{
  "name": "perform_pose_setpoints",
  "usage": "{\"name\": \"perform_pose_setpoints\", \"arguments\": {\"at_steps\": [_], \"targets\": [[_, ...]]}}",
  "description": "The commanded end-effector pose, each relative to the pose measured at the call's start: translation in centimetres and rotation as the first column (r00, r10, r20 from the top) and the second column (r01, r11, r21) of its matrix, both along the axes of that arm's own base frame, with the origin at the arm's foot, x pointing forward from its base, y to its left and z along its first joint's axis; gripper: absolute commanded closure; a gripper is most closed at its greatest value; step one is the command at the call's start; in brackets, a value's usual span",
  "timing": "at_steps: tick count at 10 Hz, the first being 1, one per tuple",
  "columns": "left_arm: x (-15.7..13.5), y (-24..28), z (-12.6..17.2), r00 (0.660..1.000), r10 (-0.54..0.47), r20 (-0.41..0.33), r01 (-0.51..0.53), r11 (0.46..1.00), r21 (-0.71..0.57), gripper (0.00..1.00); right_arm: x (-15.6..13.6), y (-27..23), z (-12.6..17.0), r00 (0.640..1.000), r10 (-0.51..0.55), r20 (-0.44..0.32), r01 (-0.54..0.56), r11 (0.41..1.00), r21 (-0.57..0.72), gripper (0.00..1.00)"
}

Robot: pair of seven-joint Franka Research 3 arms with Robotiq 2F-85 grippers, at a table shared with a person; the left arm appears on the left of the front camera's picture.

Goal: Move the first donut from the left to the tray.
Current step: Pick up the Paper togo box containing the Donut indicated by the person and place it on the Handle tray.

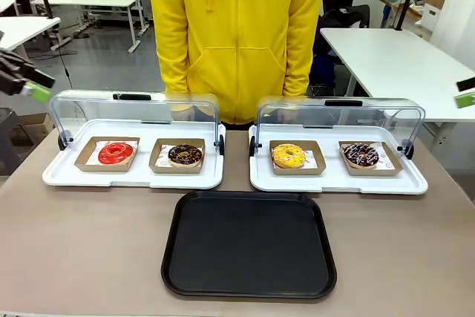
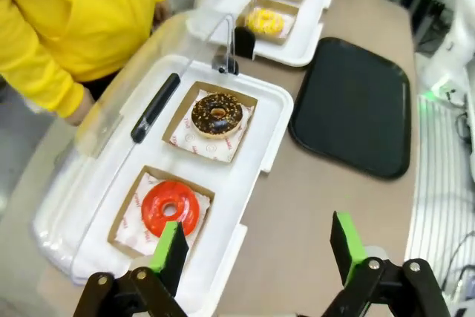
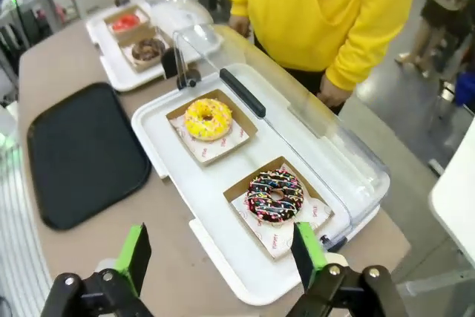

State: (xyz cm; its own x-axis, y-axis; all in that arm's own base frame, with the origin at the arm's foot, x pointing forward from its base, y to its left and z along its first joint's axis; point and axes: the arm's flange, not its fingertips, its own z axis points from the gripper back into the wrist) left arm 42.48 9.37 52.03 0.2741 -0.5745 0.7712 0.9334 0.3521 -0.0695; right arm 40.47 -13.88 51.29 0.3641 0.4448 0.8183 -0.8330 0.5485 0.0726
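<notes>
1. Nearest, middle of the table [image 1: 82,250]: the black tray [image 1: 249,246] lies flat with nothing on it. It is set close to the robot between both arms, probably as an easy drop spot.
2. Beyond it, two white display trays stand side by side, left [image 1: 59,176] and right [image 1: 415,182]. Their clear lids [image 1: 133,113] are tipped back toward the far side, so the near side is open for reaching in.
3. The red donut [image 1: 116,153] sits in the left compartment of the left display tray, in a cardboard holder [image 1: 87,161] with a paper liner. The holder probably offers a rim to pinch, sparing the glaze. A chocolate donut [image 1: 185,155] lies to its right. A yellow donut [image 1: 288,156] and a sprinkled donut [image 1: 361,155] are in the right display tray.
4. The left gripper [image 2: 260,239] has its fingers wide apart and holds nothing. It is raised at the far left, above and apart from the donut. In the wrist view the donut lies just past one pad, off-centre rather than between the fingers. A sideways shift seems needed before descending.
5. The right gripper [image 3: 221,246] is also spread and empty, raised above the right display tray's outer end.
6. Farthest: a person in a yellow hoodie [image 1: 237,42] stands behind the lids.
</notes>
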Motion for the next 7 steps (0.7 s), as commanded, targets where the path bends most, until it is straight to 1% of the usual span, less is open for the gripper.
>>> {"name": "perform_pose_setpoints", "arguments": {"at_steps": [1, 2, 3, 4, 5, 7], "targets": [[1.1, 3.9, -1.4, 0.992, -0.113, 0.052, 0.117, 0.990, -0.082, 0.00, 1.2, -1.1, -1.0, 1.000, 0.028, -0.003, -0.027, 0.995, 0.092, 0.00], [1.8, 6.1, -2.5, 0.989, -0.126, 0.082, 0.139, 0.975, -0.176, 0.00, 0.9, -2.4, -1.2, 1.000, 0.023, 0.015, -0.024, 0.992, 0.124, 0.00], [1.1, 7.3, -3.1, 0.989, -0.113, 0.097, 0.132, 0.967, -0.217, 0.00, 0.4, -2.5, -1.9, 0.999, 0.026, 0.019, -0.029, 0.989, 0.145, 0.00], [1.4, 8.0, -3.4, 0.986, -0.111, 0.126, 0.139, 0.960, -0.243, 0.00, 0.5, -2.5, -1.6, 0.999, 0.029, 0.031, -0.033, 0.990, 0.139, 0.00], [1.2, 8.5, -3.9, 0.988, -0.091, 0.126, 0.121, 0.958, -0.259, 0.00, 0.6, -2.5, -1.9, 0.999, 0.030, 0.030, -0.034, 0.988, 0.149, 0.00], [1.5, 8.2, -3.7, 0.987, -0.089, 0.135, 0.120, 0.962, -0.246, 0.00, 0.4, -2.7, -1.7, 0.999, 0.015, 0.031, -0.020, 0.986, 0.166, 0.00]]}}
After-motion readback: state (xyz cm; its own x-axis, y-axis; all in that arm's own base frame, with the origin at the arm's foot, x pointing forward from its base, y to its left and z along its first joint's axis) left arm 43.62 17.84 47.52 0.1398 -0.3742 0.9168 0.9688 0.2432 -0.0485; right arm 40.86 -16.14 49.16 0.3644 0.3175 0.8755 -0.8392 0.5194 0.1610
